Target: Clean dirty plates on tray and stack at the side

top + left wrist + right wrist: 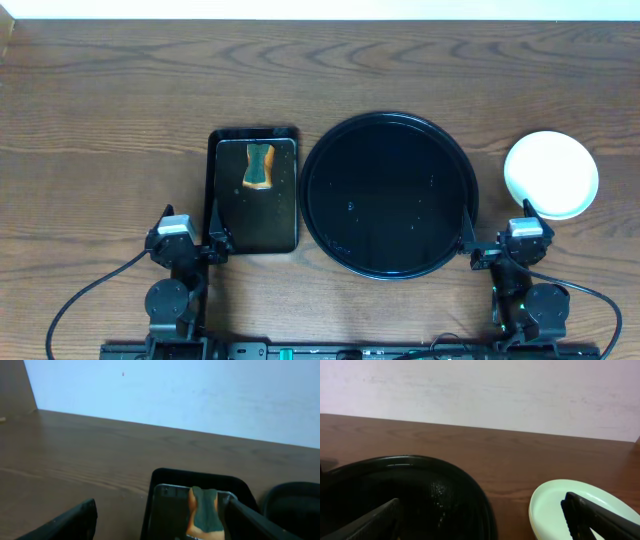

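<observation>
The round black tray [388, 195] sits mid-table with nothing on it; its rim also shows in the right wrist view [470, 490]. The plates [550, 174] stand stacked to the tray's right, the top one pale and clean-faced; the stack shows in the right wrist view [555, 507] with a yellow edge beneath. My left gripper [190, 245] is open and empty at the near left, by the rectangular tray's corner. My right gripper [500, 248] is open and empty, between the round tray and the plates, near the front.
A smaller black rectangular tray [255, 190] lies left of the round tray. It holds an orange and green sponge [259, 166], also seen in the left wrist view [204, 512]. A pale wall rises behind the table's far edge.
</observation>
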You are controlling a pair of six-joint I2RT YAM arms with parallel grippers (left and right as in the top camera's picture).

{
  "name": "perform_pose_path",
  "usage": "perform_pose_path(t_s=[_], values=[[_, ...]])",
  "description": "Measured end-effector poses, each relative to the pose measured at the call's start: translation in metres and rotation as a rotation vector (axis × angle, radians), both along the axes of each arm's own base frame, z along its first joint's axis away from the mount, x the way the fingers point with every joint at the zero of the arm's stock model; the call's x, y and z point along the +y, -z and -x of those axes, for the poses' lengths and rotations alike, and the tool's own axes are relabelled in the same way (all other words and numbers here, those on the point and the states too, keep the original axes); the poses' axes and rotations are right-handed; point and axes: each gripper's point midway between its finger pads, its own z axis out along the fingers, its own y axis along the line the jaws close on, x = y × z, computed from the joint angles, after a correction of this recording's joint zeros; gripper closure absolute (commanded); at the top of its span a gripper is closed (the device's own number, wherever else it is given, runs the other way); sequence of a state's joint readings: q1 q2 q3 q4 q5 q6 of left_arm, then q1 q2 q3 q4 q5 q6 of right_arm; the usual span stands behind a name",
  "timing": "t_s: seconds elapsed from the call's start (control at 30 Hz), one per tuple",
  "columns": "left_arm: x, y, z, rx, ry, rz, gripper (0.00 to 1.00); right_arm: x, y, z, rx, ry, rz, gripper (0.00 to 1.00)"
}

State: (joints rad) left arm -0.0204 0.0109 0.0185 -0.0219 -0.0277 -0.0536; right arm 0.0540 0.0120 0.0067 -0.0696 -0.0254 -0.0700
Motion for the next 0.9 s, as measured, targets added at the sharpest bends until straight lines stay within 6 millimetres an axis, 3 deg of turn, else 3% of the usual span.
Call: perform_pose_path(t_s=[0.9], values=[[-0.0005,0.0002,0.0001,0.003,0.006,-0.025,0.18,0.0001,0.0,0.0,0.0,0.0,0.0,0.01]])
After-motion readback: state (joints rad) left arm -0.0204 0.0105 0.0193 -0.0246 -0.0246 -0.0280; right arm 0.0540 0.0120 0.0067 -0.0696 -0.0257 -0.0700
